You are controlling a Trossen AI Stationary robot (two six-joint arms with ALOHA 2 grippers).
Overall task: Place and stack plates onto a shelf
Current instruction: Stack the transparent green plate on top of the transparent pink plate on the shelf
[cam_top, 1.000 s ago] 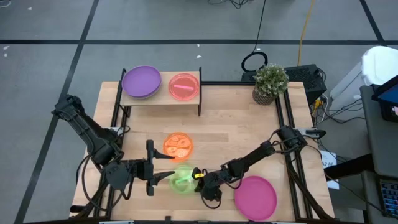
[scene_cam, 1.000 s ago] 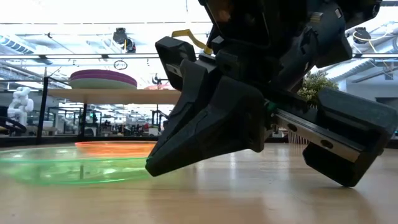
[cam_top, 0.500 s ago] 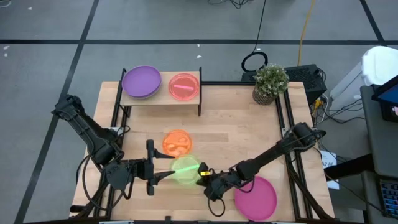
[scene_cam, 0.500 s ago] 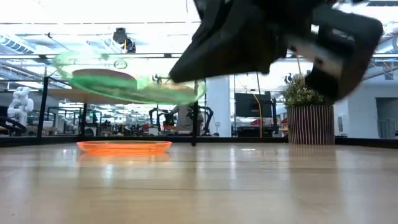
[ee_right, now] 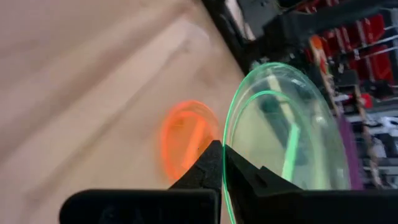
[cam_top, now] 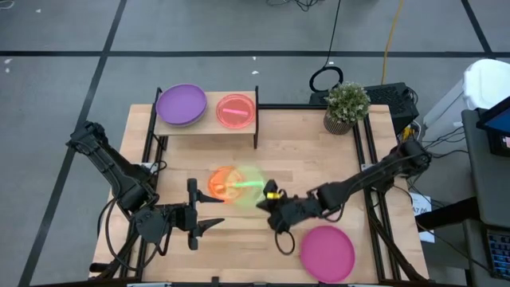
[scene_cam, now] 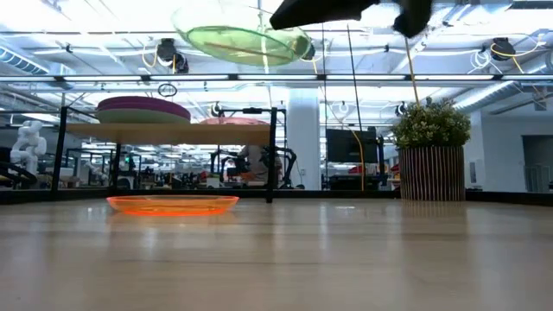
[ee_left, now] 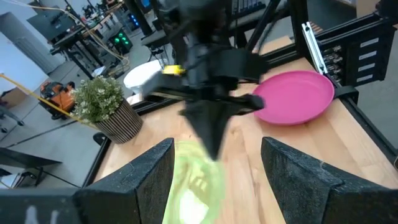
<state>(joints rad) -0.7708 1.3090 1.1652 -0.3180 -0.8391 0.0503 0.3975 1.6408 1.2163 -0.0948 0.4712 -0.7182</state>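
The right end effector [cam_top: 271, 198] is pinching the green plate [cam_top: 249, 182] by its rim, carrying it high above the surface [cam_top: 319, 159], probably so it clears the orange plate [cam_top: 223, 183] on the way to the shelf [cam_top: 209, 123]. The left end effector [cam_top: 209, 223] is waiting beside them, fingers spread.

Translucent green round plate [cam_top: 249, 182] glowing, flat orange plate [cam_top: 225, 182] gleaming, purple plate [cam_top: 181, 104] and red-pink plate [cam_top: 234, 110] showing on light-wood shelf [cam_top: 253, 118], magenta plate [cam_top: 327, 253] lying glossy.

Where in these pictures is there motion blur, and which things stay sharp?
High view: the green plate smears in the right gripper, while the shelf is crisp. Low view: that gripper is blurred; the orange plate is sharp.
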